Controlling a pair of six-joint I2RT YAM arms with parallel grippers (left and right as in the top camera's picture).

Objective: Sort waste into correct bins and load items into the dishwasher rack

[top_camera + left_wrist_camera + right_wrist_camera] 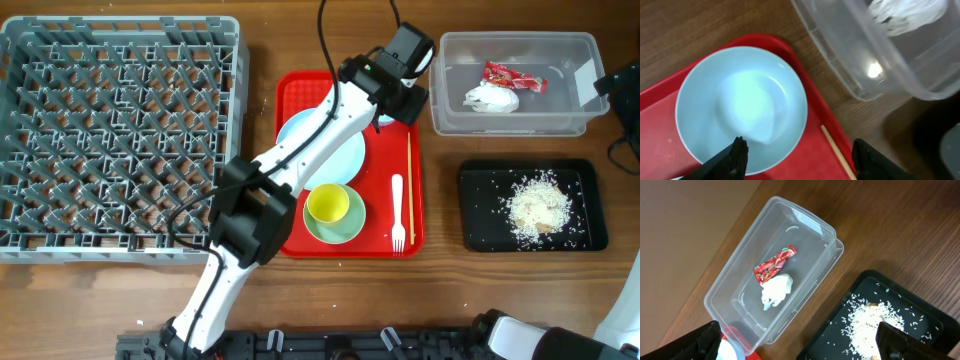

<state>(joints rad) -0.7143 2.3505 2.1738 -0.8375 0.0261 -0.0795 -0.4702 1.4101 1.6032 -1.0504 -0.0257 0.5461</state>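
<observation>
My left gripper [400,98] [800,157] is open and empty, hovering over the pale blue bowl [740,105] at the red tray's far right corner. On the tray lie the pale blue plate [320,150], the yellow cup [327,203] in the green saucer-bowl [340,228], the white fork [397,212] and the chopsticks [409,180]. The red wrapper [515,77] [774,264] and tissue [492,97] [776,291] lie in the clear tub [440,100]. Rice [540,205] lies on the black tray [480,200]. My right gripper [800,345] is open and empty, high above the tub. The grey rack [120,130] is at left.
The red tray [300,95] lies between the rack and the two bins. The left arm stretches from the front edge across the tray. The right arm [620,85] shows at the table's right edge beside the tub.
</observation>
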